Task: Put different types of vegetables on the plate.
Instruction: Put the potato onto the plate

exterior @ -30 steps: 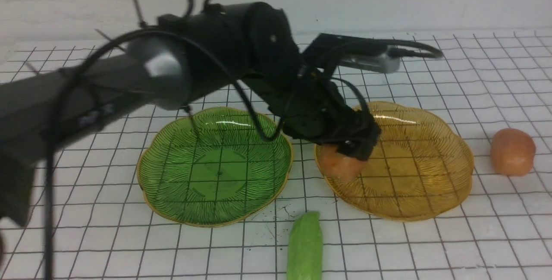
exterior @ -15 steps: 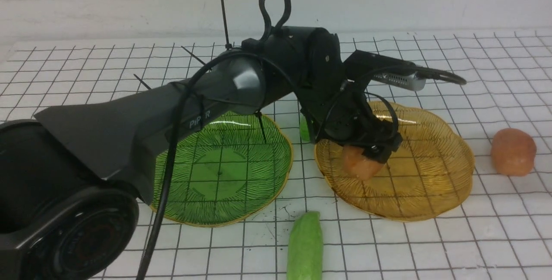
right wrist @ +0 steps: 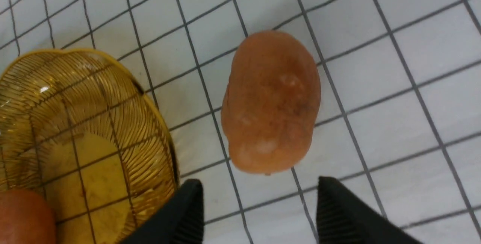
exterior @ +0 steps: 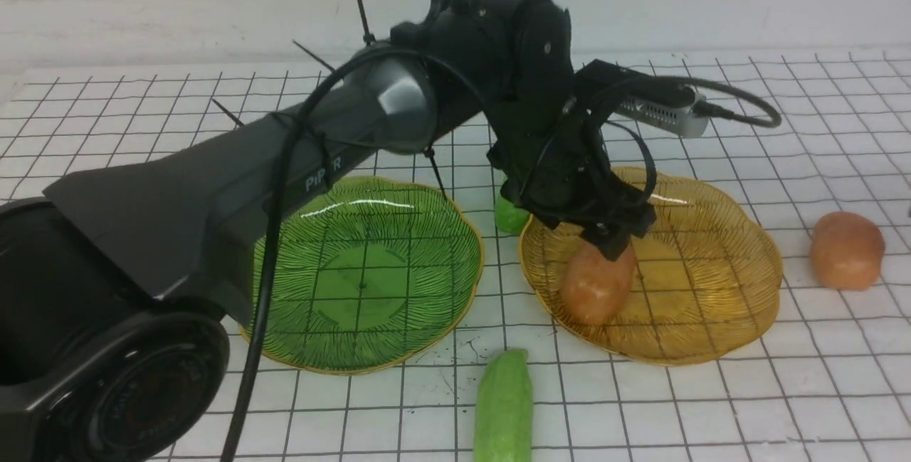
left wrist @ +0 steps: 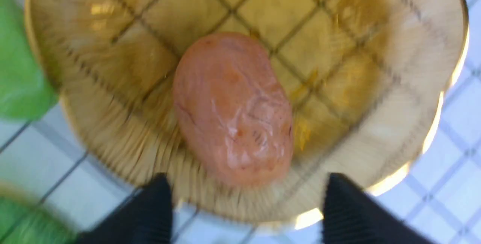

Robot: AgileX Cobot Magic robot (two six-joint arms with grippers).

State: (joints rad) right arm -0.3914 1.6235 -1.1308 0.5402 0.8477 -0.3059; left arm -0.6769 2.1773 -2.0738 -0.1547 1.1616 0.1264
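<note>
The left arm (exterior: 213,184) reaches from the near left across the gridded white desk (exterior: 818,376) and ends over the amber plate (exterior: 712,352), which sits on the right. The green plate (exterior: 285,348) lies just to its left, and their rims nearly touch. The left hand (exterior: 611,243) hangs over the left half of the amber plate, pointing down at the first potato (exterior: 596,284). That orange-brown lump lies free on the plate's left side. In the left wrist view the two dark fingers (left wrist: 150,214) stand wide apart on either side of the first potato (left wrist: 233,108) without touching it, so this hand holds nothing. The second potato (exterior: 847,250) rests on the bare desk, right of the amber plate and clear of its rim. The right wrist view looks down on the second potato (right wrist: 270,101). There the right hand (right wrist: 259,184) is also spread wide, its fingers (right wrist: 349,214) short of the lump and gripping nothing. The near cucumber (exterior: 504,405) lies on the desk at the near edge, below the gap between the plates. Only the tip of the far cucumber (exterior: 509,214) shows, on the desk between the plates at their far side and partly hidden by the hand.
</note>
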